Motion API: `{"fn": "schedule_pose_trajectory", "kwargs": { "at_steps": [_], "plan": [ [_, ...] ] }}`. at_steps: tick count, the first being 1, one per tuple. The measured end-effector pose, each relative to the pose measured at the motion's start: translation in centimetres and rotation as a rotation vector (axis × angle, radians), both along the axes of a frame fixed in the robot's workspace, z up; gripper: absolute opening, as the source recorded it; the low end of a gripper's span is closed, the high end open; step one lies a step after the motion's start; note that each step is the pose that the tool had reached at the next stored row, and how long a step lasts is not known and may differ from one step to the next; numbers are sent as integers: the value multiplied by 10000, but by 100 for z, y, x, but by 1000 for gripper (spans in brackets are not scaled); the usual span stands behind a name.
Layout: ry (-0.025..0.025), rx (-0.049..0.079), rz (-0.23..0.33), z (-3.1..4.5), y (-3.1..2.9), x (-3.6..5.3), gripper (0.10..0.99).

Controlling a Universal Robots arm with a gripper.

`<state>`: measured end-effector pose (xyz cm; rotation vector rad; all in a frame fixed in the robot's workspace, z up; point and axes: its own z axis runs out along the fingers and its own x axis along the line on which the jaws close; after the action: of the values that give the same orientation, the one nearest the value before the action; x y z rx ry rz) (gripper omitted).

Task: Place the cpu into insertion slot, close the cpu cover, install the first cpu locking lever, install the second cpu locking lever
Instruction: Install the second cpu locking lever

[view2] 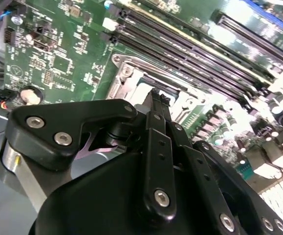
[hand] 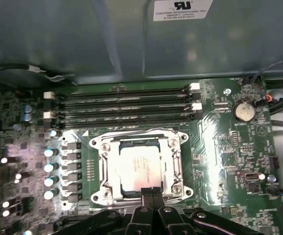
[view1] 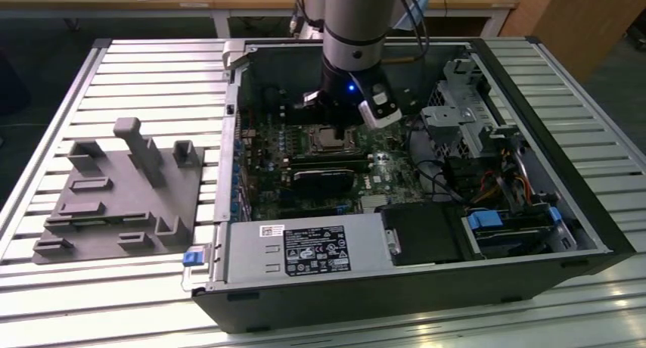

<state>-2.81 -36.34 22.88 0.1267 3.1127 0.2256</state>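
The cpu [hand: 140,168], a pale silvery square, lies flat in the insertion slot [hand: 98,143] on the green board. The cpu cover [hand: 173,164], a silver frame, lies down around it, with the chip showing through its window. A thin lever rod [hand: 131,133] runs along the socket's side nearest the memory slots. My gripper [hand: 151,192] is shut with nothing between its fingers, its tips at the socket edge opposite the memory slots; from behind, in the second wrist view, the gripper [view2: 156,96] hangs just over the frame [view2: 124,73]. The arm [view1: 353,53] stands above the cpu [view1: 331,141] inside the open case.
Several black memory slots [hand: 126,105] run beside the socket, next to the case wall [hand: 131,39]. A black card [view1: 323,180], a power supply [view1: 302,250] and a drive cage [view1: 459,113] crowd the case. A grey fixture [view1: 121,197] sits on the slatted table at the exterior view's left.
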Motion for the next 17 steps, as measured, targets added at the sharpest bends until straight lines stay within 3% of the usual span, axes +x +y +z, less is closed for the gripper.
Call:
{"fn": "schedule_pose_trajectory", "kwargs": {
  "at_steps": [2, 4, 7, 11, 17],
  "plan": [
    [-159, -8, 1, -12, 5, -9, 106],
    [-224, -59, 3, -20, 19, -18, 106],
    [-253, -208, 12, -33, 72, -33, 106],
    [-253, -608, 18, -48, 138, -61, 106],
    [-269, -613, 21, -57, 153, -99, 106]
  ]
}}
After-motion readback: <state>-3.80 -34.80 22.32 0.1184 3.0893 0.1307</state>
